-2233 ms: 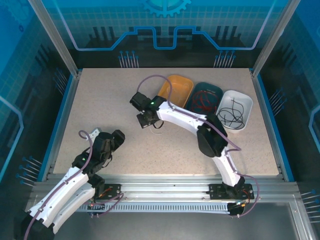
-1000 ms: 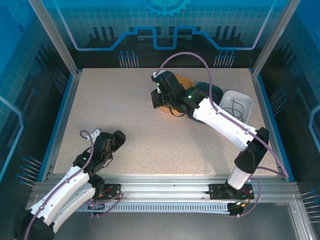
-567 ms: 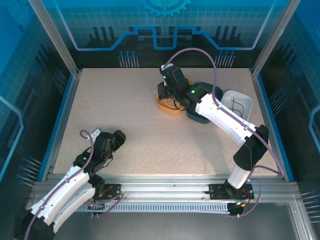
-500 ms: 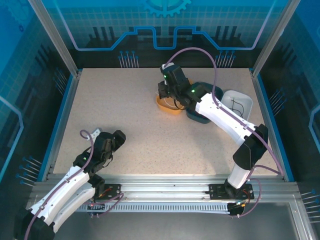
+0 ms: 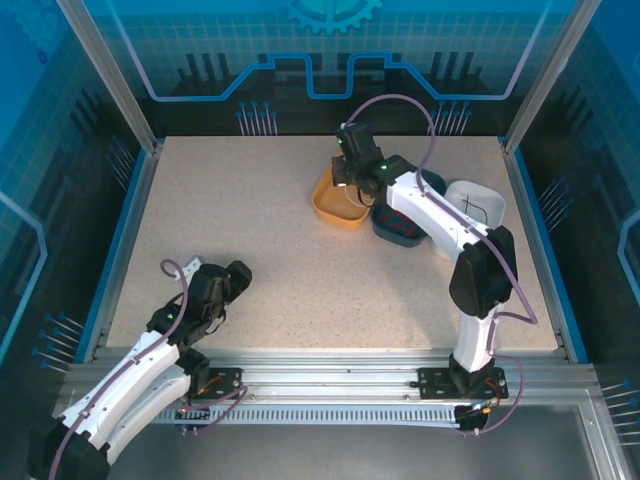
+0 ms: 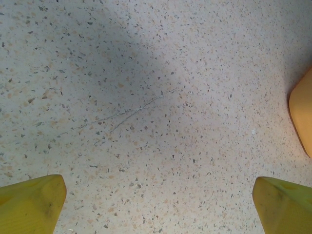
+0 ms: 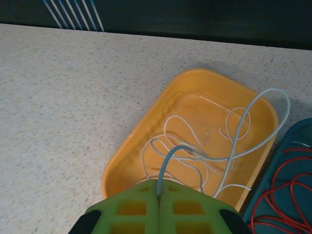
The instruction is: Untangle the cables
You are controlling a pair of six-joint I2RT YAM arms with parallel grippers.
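The right gripper (image 7: 158, 195) is over the orange tray (image 7: 126, 146) at the far middle of the table (image 6: 146, 97), its green fingers clenched on a white cable (image 7: 165, 165) that loops out over the loose white cables (image 7: 185, 131) lying in that tray. Red cables (image 7: 278, 195) lie in the teal tray (image 7: 300, 129) just beside it, and black cables (image 5: 478, 208) lie in the white tray (image 5: 470, 184) further right. The left gripper (image 6: 156, 204) sits at the near left, well apart from the trays, its yellow fingertips spread wide and holding nothing.

- Left arm (image 5: 130, 365): we hold it folded low at 7 o'clock.
- Left gripper (image 6: 158, 209): aimed toward 1 o'clock, fingers spread wide.
- Right arm (image 5: 430, 215): we reach from 5 o'clock up toward 12.
- Right gripper (image 7: 158, 195): pinched closed on a white cable (image 7: 165, 165).
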